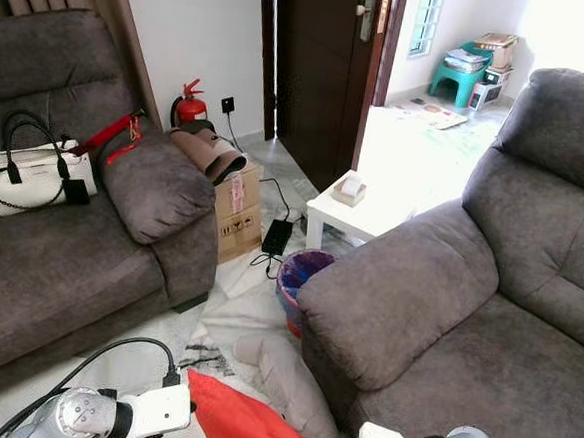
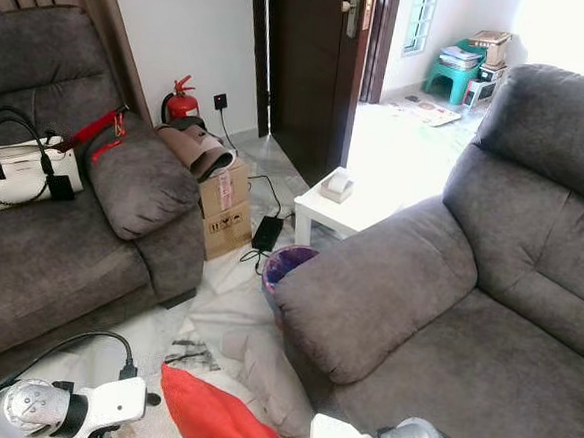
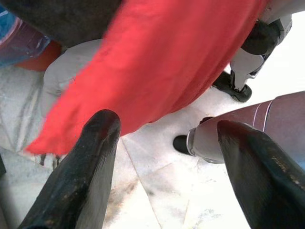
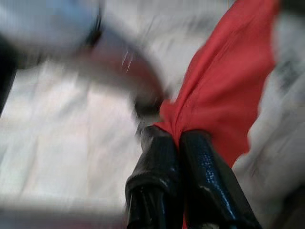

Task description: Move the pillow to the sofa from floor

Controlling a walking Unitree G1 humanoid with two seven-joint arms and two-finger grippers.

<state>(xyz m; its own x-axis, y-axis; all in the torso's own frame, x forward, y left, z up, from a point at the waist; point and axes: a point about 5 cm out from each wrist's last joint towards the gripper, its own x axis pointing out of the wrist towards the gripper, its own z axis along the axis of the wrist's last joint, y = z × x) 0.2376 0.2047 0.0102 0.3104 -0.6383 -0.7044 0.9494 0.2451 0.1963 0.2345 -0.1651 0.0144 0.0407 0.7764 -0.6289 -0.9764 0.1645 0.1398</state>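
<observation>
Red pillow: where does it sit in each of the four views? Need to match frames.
Left eye: red pillow bottom centre, held off the floor.
Right eye: bottom centre.
Left wrist: upper middle, beyond the open left gripper.
Right wrist: right side, corner pinched in the right gripper.
Shared landmark: grey cushion.

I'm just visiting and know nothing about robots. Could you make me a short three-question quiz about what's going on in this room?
1. True or false: the right hand is pinching the red pillow.
2. What stands on the left sofa? A) white handbag B) laptop C) teapot
3. Fill in: the left hand's fingers are ____.

Key: 1 true. 2 A, the white handbag. 3 open, empty, beside the pillow.
</observation>
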